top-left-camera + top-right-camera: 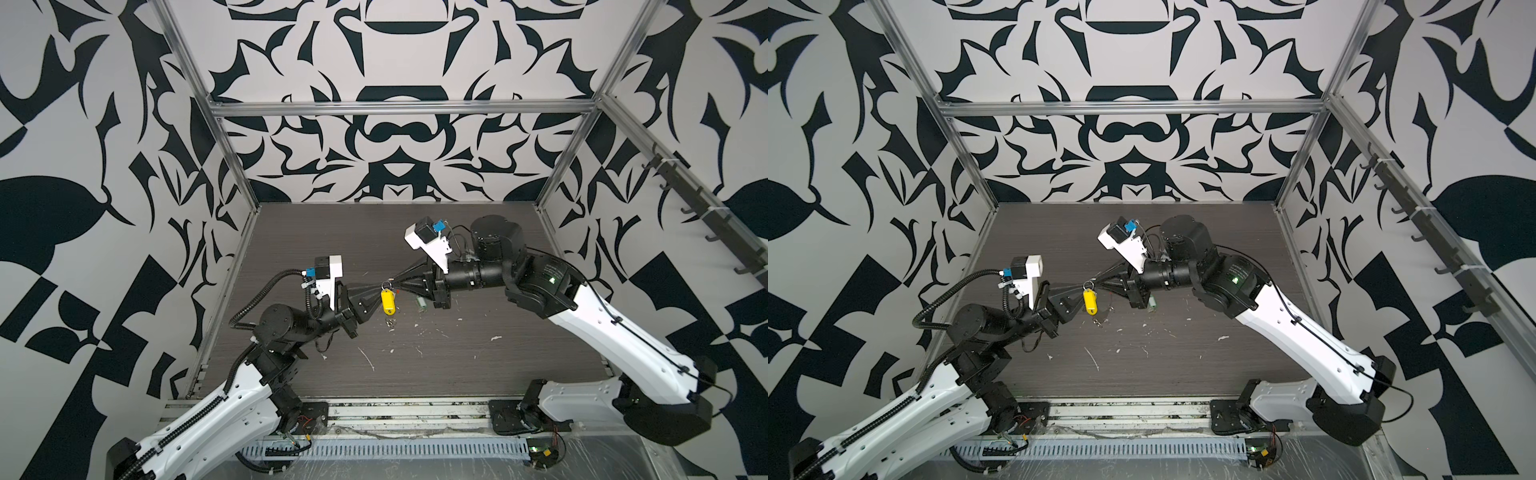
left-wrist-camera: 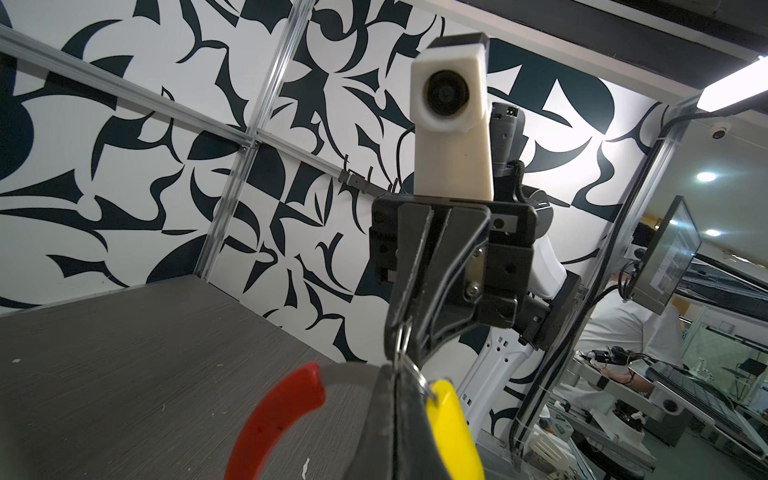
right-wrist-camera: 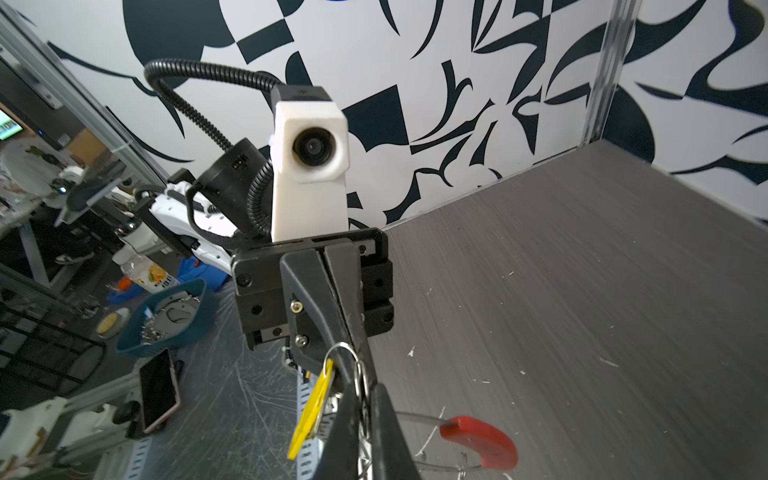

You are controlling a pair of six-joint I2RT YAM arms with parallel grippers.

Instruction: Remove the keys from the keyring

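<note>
Yellow plastic draws our eye first. The yellow-tagged key (image 1: 388, 302) hangs in the air at the middle of both top views, just below the spot where the two end effectors meet tip to tip above the table (image 1: 457, 374). We see the left end effector (image 1: 379, 287) reaching in from the lower left and the right end effector (image 1: 394, 284) coming in from the right, both raised off the dark wood-grain surface.

Both are clenched. In the left wrist view we find the left end effector closed on the keyring (image 2: 349, 371), whose flat grey hoop curves away from its fingers into the red sleeve (image 2: 274, 419). Facing it, the right end effector's shut tips pinch at a small wire ring (image 2: 404, 345) of the keyring, the one from which the yellow tag dangles. We cannot tell exactly how much of that ring sits between the tips.

In the right wrist view we see the thin hoop running from beside the fingers out to the red sleeve, and the yellow tag hanging edge-on with silvery metal next to it. So the keyring is held aloft between the two arms.

The green-tagged key (image 1: 422, 302) lies on the table just right of centre, below the right end effector's body and apart from the keyring. White flecks (image 1: 368, 359) dot the table in the lower middle of the top views.
</note>
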